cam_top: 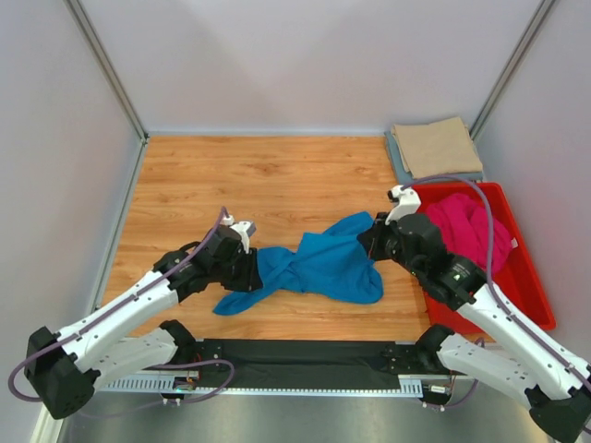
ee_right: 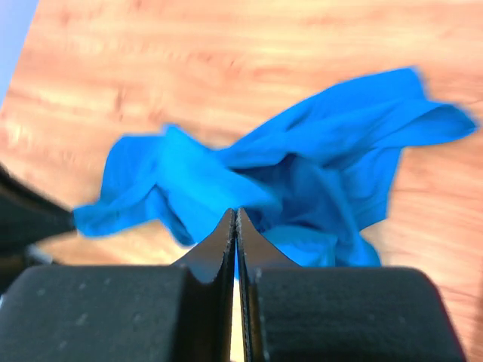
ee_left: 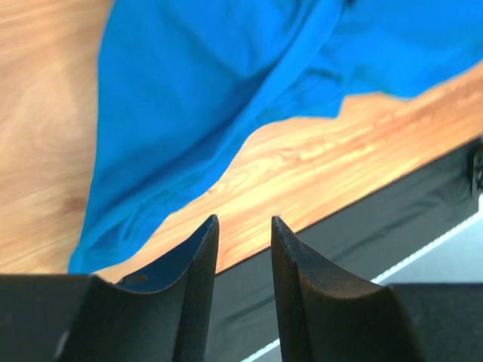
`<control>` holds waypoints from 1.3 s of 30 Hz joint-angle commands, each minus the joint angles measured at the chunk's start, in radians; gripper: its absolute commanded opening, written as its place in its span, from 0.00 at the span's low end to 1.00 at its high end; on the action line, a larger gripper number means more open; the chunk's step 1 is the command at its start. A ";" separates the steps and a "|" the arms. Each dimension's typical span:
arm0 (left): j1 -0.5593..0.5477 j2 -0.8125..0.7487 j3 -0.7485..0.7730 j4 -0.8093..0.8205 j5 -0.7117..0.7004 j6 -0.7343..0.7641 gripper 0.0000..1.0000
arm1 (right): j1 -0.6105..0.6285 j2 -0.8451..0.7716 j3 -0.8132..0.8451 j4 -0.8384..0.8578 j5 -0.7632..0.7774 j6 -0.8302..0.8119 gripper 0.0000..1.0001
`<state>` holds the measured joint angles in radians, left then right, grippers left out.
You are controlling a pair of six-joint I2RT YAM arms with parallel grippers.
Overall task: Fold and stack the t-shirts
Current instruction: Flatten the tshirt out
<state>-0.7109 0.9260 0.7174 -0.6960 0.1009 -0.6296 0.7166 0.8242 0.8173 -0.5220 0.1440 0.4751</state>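
The bright blue t-shirt (cam_top: 319, 266) hangs crumpled from my right gripper over the wooden table (cam_top: 240, 180) between my arms. My left gripper (cam_top: 251, 269) is open and empty at the shirt's left end; in the left wrist view its gap (ee_left: 244, 220) shows only table edge, with the blue shirt (ee_left: 204, 90) above it. My right gripper (cam_top: 372, 242) is shut at the shirt's upper right corner; in the right wrist view its tips (ee_right: 235, 213) press into the blue cloth (ee_right: 302, 173). The magenta pink t-shirt (cam_top: 471, 231) is bunched in the red bin. The tan beige t-shirt (cam_top: 436, 145) lies folded on the grey-blue t-shirt (cam_top: 398, 159).
The red plastic bin (cam_top: 531, 286) stands at the right edge beside my right arm. Grey walls close in the table on three sides. A black strip (cam_top: 305, 355) runs along the near edge between the arm bases.
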 commanded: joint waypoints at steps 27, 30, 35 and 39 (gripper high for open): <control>-0.404 0.599 0.309 0.334 -0.305 0.464 0.45 | -0.043 0.004 0.020 -0.033 0.083 -0.016 0.00; -0.404 0.622 0.303 0.332 -0.338 0.453 0.45 | -0.043 0.001 0.019 -0.033 0.078 -0.020 0.00; -0.406 0.629 0.272 0.345 -0.391 0.420 0.45 | -0.043 0.000 0.013 -0.036 0.077 -0.013 0.00; -0.406 0.640 0.252 0.368 -0.382 0.406 0.45 | -0.045 -0.005 0.010 -0.039 0.080 -0.009 0.00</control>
<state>-1.1168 1.5635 0.9821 -0.3695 -0.2573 -0.2047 0.6773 0.8410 0.8314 -0.5930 0.2234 0.4526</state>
